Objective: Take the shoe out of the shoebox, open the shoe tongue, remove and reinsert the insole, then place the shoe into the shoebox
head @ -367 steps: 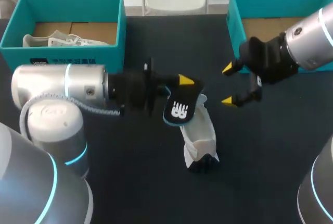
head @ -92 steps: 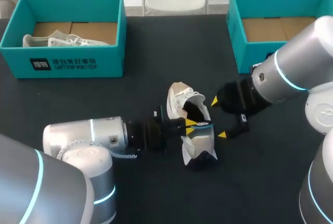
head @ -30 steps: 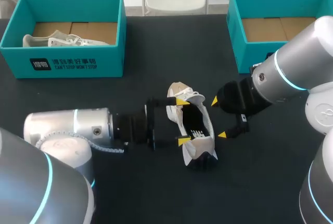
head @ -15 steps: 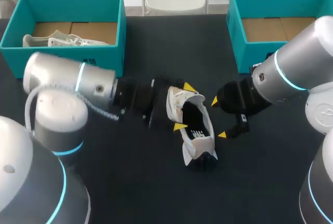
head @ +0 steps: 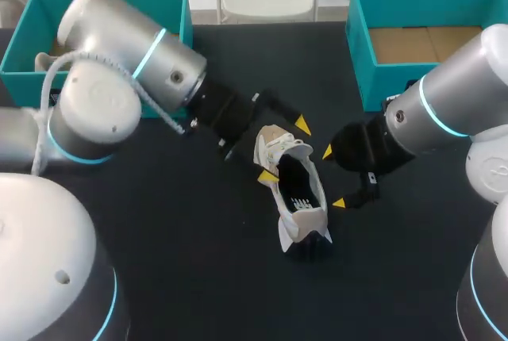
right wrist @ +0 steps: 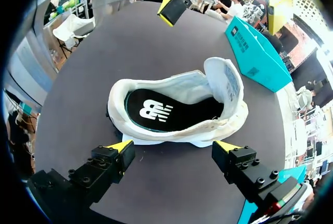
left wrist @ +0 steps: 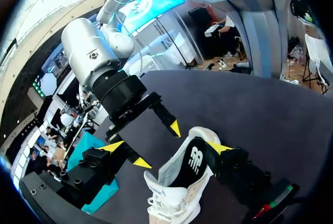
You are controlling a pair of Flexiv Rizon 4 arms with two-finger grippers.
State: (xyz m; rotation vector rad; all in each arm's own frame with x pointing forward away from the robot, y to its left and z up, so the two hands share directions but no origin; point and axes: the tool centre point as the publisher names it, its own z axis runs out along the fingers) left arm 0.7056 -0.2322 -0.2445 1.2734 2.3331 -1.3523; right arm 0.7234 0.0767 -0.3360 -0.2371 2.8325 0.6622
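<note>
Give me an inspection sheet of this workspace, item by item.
Surface: dark table, with the shoe standing on it.
Job's things: white shoe on its sole mid-table, tongue open, black insole lying inside. Teal shoebox at right rear, no shoe visible in it. Second teal shoebox at left rear, mostly hidden by the left arm.
Clutter: nothing seen.
Grippers: left gripper open, fingers either side of the shoe's toe end, contact unclear. Right gripper open, beside the shoe, just short of it.
Cables: grey cable looped along the left arm.
Surroundings: nothing seen reaching over the table.
</note>
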